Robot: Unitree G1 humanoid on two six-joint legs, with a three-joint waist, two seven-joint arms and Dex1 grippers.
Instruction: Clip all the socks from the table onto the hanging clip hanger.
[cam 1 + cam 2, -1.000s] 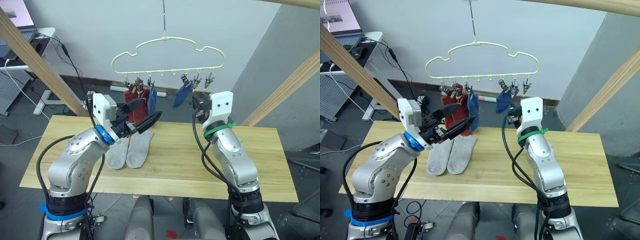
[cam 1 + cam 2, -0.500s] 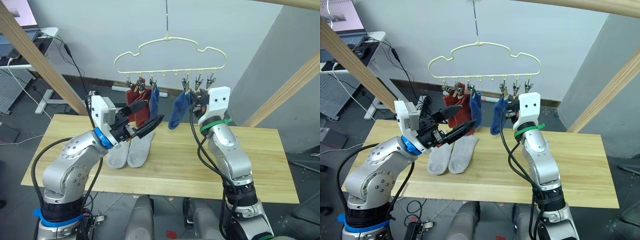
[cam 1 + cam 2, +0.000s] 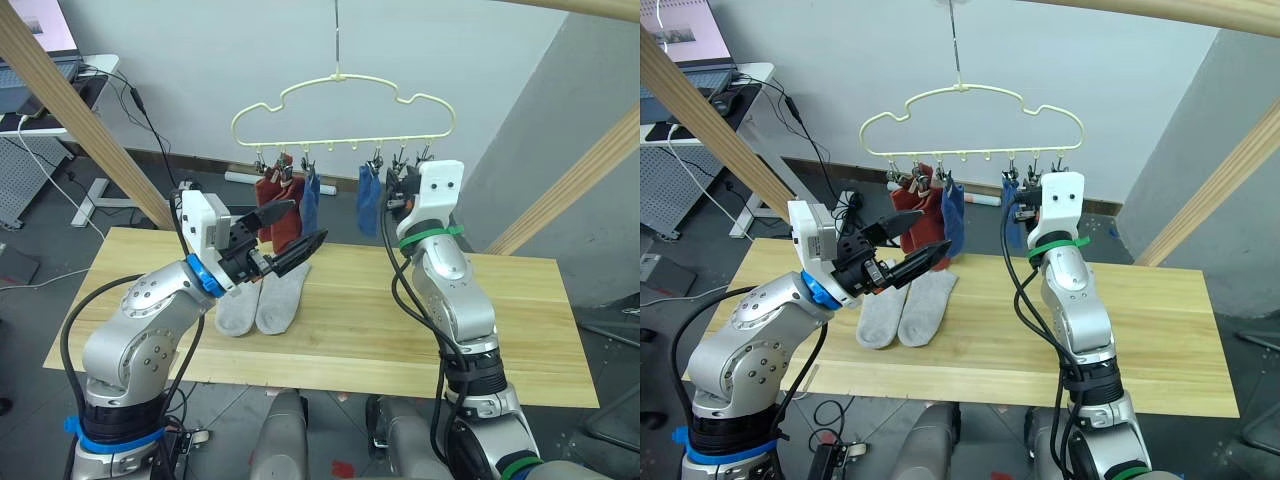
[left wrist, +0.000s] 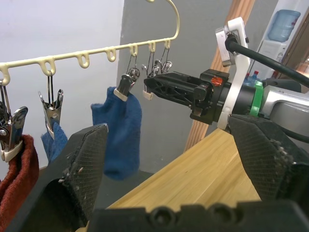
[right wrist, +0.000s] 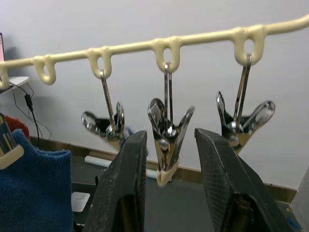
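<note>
The table [image 3: 400,320] of light wood planks is seen below both arms. Two light grey socks [image 3: 262,300] are laid flat on it, side by side and touching, near the left arm. Above the far edge of the table the clip hanger [image 3: 340,115] is hung by its hook, and a row of small metal clips is carried along its lower bar.

Four socks are already clipped on it: two rust red socks [image 3: 272,205] at the left end, a blue sock [image 3: 308,203] just beside them, and a second blue sock [image 3: 369,203] further right.

The left gripper [image 3: 285,235] is held in the air in front of the red socks, above the grey pair; its two black fingers are spread wide apart and nothing is grasped.

The right gripper [image 5: 169,179] is raised just beside the second blue sock, and one free clip [image 5: 167,137] is seen between its fingers. The fingers are parted; it seems that the clip is not touched, but this cannot be told with certainty.
</note>
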